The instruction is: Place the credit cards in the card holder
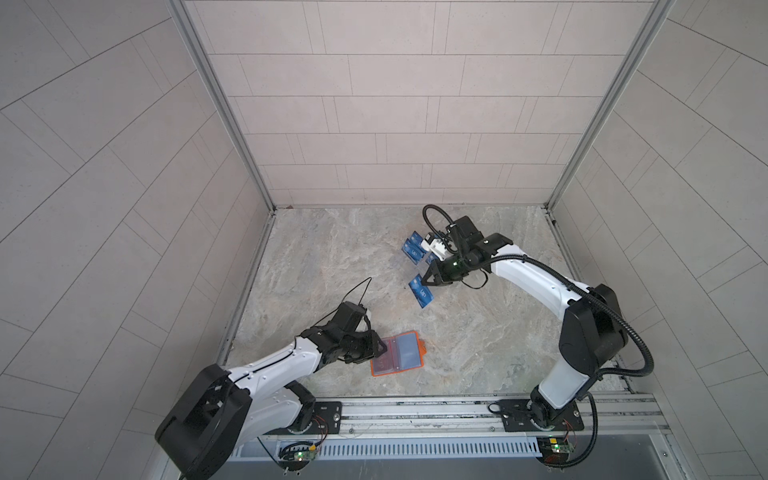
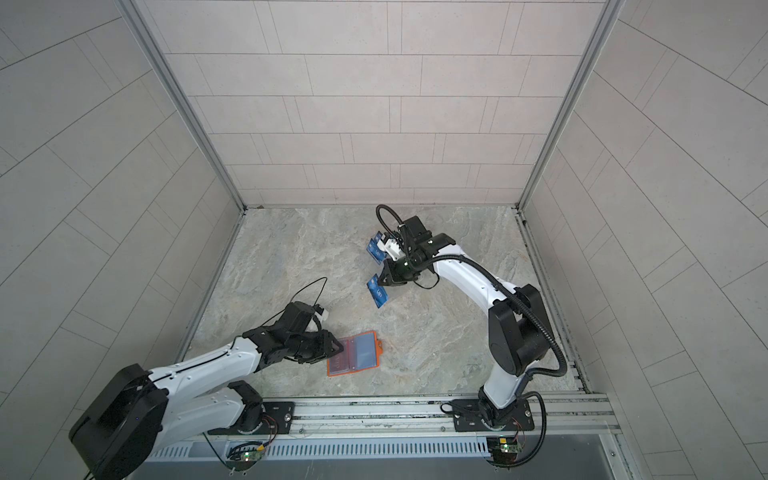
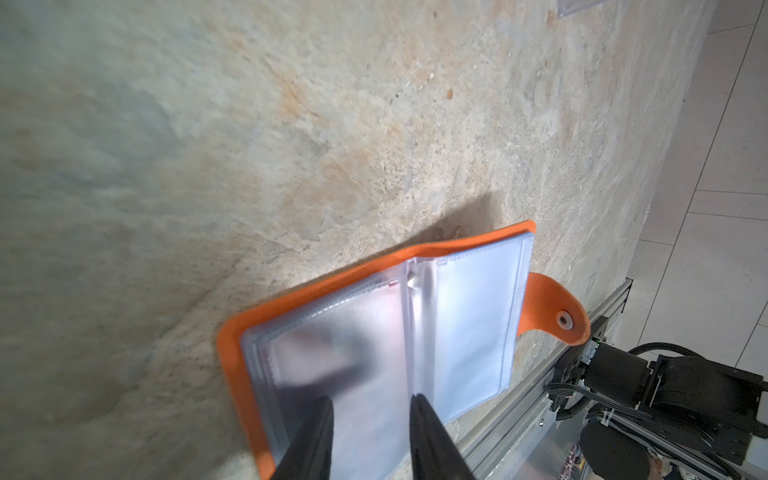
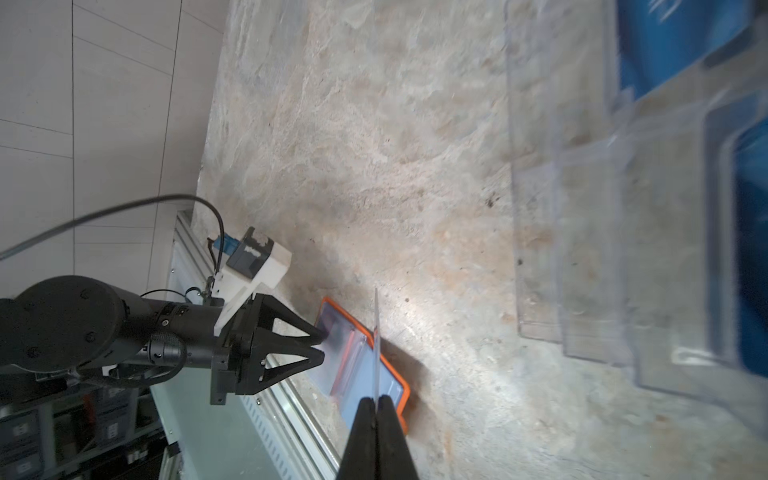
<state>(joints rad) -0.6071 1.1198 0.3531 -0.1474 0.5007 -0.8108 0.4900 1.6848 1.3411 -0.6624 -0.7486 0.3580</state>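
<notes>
One orange card holder (image 1: 398,353) is laid open on the counter (image 1: 478,332), and the two left fingers (image 3: 311,440) are set apart over it. One blue card (image 1: 422,294) is clamped between the two right fingers (image 4: 365,436). At least two other blue cards (image 4: 681,41) are seen in one clear stand (image 4: 582,208).

Right end effector (image 4: 377,401) clamped tight

right gripper (image 4: 377,405) has its jaws pinched on a thin card (image 4: 377,332), edge-on to the camera. open orange card holder (image 4: 353,374) lies on the counter (image 4: 374,145) beyond.
</notes>
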